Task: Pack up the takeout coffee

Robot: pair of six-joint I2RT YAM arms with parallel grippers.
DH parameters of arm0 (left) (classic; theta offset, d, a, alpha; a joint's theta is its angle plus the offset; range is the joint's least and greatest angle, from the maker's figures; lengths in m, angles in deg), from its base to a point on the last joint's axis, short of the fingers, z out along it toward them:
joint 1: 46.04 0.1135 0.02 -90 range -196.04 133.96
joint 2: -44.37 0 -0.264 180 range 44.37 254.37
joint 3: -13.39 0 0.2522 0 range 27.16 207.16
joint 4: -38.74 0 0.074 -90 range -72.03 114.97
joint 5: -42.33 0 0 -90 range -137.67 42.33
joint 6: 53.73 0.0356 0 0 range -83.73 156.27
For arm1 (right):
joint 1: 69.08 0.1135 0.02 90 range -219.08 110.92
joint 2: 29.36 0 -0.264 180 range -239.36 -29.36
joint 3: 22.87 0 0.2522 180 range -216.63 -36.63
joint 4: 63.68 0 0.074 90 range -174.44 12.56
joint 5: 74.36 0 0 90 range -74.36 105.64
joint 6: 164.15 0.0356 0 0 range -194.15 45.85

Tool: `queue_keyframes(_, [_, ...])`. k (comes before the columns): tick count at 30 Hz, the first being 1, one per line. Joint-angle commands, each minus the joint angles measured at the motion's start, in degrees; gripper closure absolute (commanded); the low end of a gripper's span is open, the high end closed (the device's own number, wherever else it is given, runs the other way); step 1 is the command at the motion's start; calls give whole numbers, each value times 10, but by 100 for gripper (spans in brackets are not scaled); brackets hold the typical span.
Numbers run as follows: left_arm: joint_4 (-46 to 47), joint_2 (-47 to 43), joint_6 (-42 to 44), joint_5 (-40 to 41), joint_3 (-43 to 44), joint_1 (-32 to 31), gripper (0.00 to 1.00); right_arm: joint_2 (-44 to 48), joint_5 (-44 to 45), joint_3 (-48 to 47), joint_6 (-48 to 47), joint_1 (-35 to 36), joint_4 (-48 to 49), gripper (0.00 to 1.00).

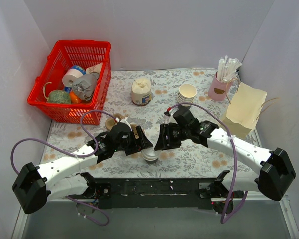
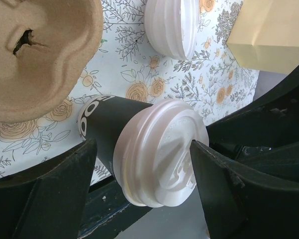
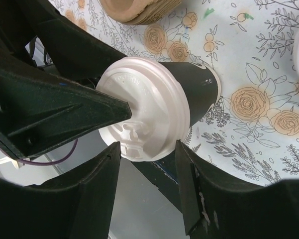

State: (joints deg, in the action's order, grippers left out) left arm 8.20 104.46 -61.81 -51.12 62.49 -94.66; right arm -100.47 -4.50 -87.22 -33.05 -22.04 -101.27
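The coffee (image 1: 150, 155), a black cup with a white domed lid, is at the near edge of the worktop (image 1: 189, 159), midway between the two arms. The left fingers (image 2: 49, 199) stand open by it at lid height. Neither tip presses against the lid or the cup wall yet. The right fingers (image 3: 94, 194) are over the same lid from the opposite side, with both tips right at its rim. It cannot be told whether they press on it or only stand over it, nor whether the cup's base rests on the worktop.

Just beyond the left arm's wrist lies a brown pulp carrier (image 1: 117, 119). Further back, near the middle, stands a cream jar (image 1: 141, 91) with a brown label. To its right is a stack of white cups (image 1: 187, 92). Right of these is a pink holder (image 1: 219, 89) with white sticks in it. Just beside the holder, a pale paper bag (image 1: 245, 110) stands upright. In the far left corner sits a red basket (image 1: 69, 113) holding a tape roll, a ball of twine and other small items.
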Motion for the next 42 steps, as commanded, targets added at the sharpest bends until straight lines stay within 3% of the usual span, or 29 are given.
queue_keyframes(1, [-6,-10,-4,-2,18,-4,24,14,-9,-22,-6,10,8,46])
queue_keyframes(14, [-11,-13,-7,-10,15,-4,27,12,30,-43,-25,30,-20,52])
queue_keyframes(28, [-28,-28,-13,-3,13,-4,38,-10,64,-68,-49,65,-45,54])
queue_keyframes(32, [-29,-33,-16,-2,10,-4,46,-11,81,-65,-49,69,-47,54])
queue_keyframes(36, [-33,-33,-18,0,6,-4,65,-7,86,-59,-45,77,-31,55])
queue_keyframes(42, [-47,-36,-20,7,0,-4,69,2,116,-43,-42,87,-23,55])
